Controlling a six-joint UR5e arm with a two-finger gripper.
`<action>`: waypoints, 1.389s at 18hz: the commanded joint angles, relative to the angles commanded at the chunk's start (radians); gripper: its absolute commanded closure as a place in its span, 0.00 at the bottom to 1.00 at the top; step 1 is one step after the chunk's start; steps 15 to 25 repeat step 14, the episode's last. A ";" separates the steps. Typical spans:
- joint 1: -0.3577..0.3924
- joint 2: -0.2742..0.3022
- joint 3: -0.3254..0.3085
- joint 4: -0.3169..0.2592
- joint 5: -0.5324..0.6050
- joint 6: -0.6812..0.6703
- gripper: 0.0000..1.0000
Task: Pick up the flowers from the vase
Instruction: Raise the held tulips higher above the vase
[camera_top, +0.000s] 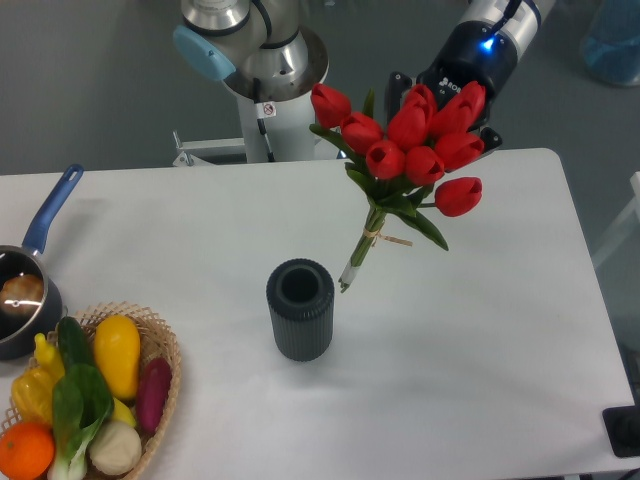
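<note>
Fingers (398, 92) of your gripper (440, 105) sit mostly hidden behind the blooms, so you cannot tell how they stand, yet the flowers (408, 150) hang in the air right against them, so you seem to be holding the bunch. You see the red heads clustered near the far edge of the table (500, 300), the twine-tied stems slanting down and left, their cut ends clear of the vase (300, 309) and just beside its rim on the right. Your vase stands upright near the table's middle. At the left edge you have a saucepan (25, 290) with a blue handle, and at the near-left corner a basket (160, 390) of produce.
</note>
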 joint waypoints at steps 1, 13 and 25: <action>0.003 0.000 -0.005 -0.002 0.000 0.012 0.72; 0.009 0.000 -0.005 -0.002 0.002 0.034 0.72; 0.009 0.000 -0.005 -0.002 0.002 0.034 0.72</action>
